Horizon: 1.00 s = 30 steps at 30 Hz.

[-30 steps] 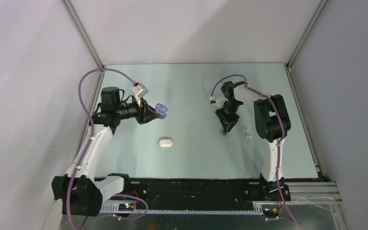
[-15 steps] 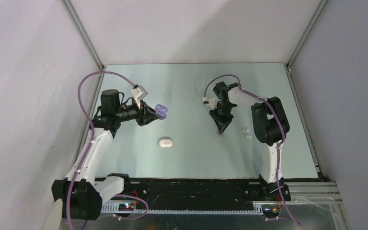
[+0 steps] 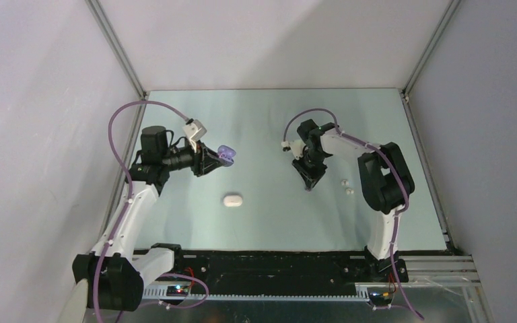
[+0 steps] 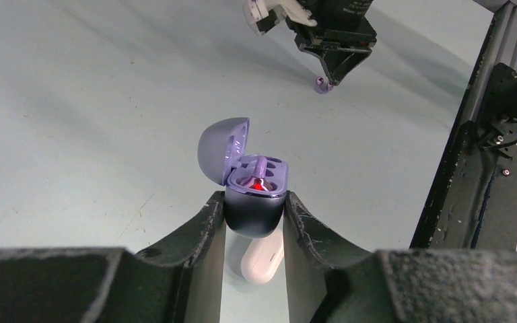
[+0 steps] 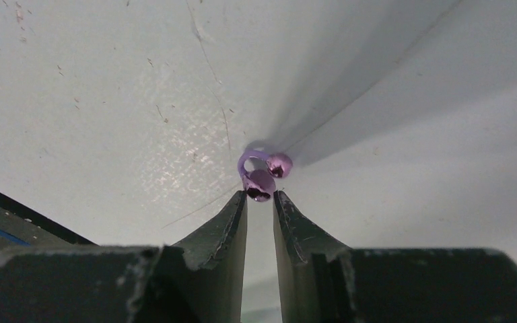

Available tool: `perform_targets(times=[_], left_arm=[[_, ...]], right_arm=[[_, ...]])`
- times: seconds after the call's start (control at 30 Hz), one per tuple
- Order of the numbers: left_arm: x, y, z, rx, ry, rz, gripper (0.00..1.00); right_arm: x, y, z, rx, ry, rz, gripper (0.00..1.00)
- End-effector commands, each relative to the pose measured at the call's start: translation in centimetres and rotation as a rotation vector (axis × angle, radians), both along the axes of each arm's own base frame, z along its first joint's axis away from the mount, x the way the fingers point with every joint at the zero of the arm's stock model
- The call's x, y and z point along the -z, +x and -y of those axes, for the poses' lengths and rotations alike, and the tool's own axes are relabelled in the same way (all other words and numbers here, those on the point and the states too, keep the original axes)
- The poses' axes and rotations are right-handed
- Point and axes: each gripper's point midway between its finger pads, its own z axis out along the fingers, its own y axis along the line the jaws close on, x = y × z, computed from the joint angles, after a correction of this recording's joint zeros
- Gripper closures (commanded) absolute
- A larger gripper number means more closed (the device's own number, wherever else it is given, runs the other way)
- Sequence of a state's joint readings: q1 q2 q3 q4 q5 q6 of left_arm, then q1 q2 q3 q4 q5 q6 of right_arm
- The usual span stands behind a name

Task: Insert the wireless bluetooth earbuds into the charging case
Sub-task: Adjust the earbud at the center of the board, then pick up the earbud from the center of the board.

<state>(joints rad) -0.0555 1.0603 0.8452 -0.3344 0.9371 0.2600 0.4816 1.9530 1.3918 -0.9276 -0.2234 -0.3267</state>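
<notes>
Your left gripper [image 4: 254, 203] clamps the open purple case [image 4: 241, 142]. Your right gripper [image 5: 260, 196] pinches a purple bud [image 5: 262, 182] at its tips. Next, carry it across and line it up over a socket.

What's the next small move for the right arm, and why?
Probably carry the right gripper toward the purple case held in the left gripper: a purple earbud looks pinched at its fingertips, and the case's lid is up.
</notes>
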Motion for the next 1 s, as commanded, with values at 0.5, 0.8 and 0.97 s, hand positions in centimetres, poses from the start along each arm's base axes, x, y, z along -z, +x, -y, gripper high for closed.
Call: perform_targets(times=[0.5,0.8,0.97], left_arm=[[-1.4,-0.3,-0.3,-0.011,0.002,0.066,1.00],[-1.5,-0.7,-0.5,-0.015,0.009,0.069,1.00],[-1.3,-0.9,-0.6,-0.019,0.018,0.063,1.00]], right_arm=[[-3.9,0.1,-3.1,0.029,0.159,0.118,0.80],[-1.2,-0.2,-1.9,0.128,0.079,0.047,0.79],[-0.6,0.6,-1.5,0.157,0.068,0.060,0.77]])
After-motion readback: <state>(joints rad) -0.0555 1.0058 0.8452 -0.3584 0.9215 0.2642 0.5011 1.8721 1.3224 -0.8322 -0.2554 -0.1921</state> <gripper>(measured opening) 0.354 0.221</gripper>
